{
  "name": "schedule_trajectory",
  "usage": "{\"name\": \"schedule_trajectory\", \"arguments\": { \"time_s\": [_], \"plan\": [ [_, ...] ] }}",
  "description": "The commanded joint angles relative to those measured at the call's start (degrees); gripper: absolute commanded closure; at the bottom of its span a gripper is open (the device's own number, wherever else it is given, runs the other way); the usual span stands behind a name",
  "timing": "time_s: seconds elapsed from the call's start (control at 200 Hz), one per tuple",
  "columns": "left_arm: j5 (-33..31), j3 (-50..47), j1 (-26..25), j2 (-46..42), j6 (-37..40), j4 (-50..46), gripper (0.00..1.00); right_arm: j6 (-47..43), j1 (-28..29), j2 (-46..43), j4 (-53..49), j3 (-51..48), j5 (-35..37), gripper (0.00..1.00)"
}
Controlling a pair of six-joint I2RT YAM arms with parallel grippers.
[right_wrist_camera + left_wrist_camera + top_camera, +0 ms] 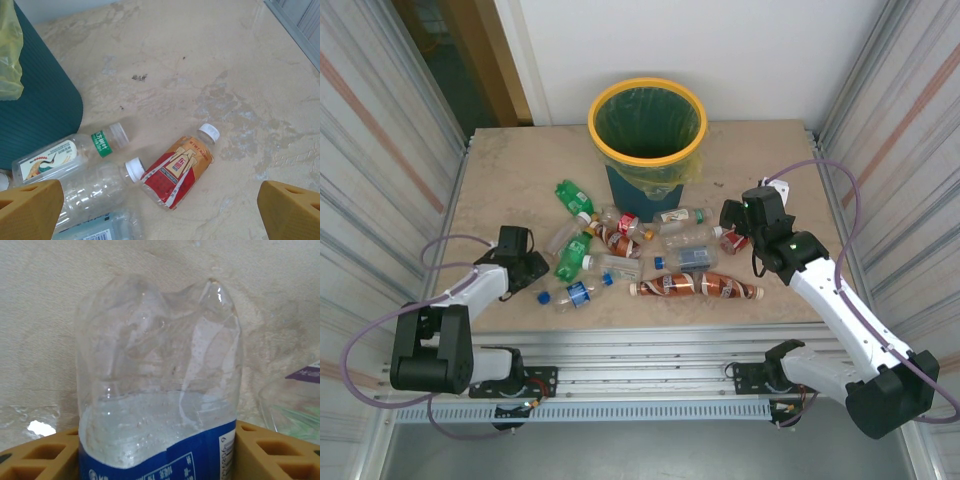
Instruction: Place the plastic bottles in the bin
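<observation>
Slippage is the main worry on the left. The left gripper (160, 452) has its tan fingers (47, 455) pressed against both sides of a crumpled clear plastic bottle with a blue label (159, 380). That bottle lies towards the near-left corner of the beige worktop (510, 170). Its thin wall is dented and looks soft, so I judge it could buckle further and squirt out of the grip on the lift.

The round dark teal bin with a yellow rim (593, 128) stands at the middle of the far edge, well apart from this bottle. The carry would pass over the other plastic bottles (650, 255) strewn between, and a drop there would scatter them.

The right gripper (160, 210) hovers with its jaws wide apart above a red-and-orange labelled bottle with a white cap (177, 172), near the bin's wall. If both arms head for the bin at once, they might collide.
</observation>
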Motion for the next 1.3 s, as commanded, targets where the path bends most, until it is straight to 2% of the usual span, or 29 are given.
{"name": "schedule_trajectory", "arguments": {
  "time_s": [0.0, 0.255, 0.701, 1.017, 1.292],
  "plan": [
    [-1.96, 1.14, 1.3, 0.45, -0.57, 0.64, 0.42, 0.78, -0.43, 0.49, 0.62, 0.76, 0.24, 0.02],
    [-3.04, 1.94, 2.49, -1.46, 0.65, -0.36, 0.53, 0.71, -0.43, 1.79, 1.41, 1.57, -0.07, 0.02],
    [-4.54, 3.95, 2.57, -15.11, 1.86, -3.48, 0.54, 1.31, -0.43, 2.22, 1.41, 1.06, 0.3, 0.02],
    [0.15, 9.99, 2.57, -22.45, 1.84, -3.92, 0.54, 2.59, -0.49, 1.91, 0.71, 0.11, 1.89, 0.02],
    [4.9, 14.34, 2.57, -22.81, 0.44, 0.61, 0.54, 3.77, -0.52, 1.72, 0.37, 0.17, 2.47, 0.02]
  ]
}}
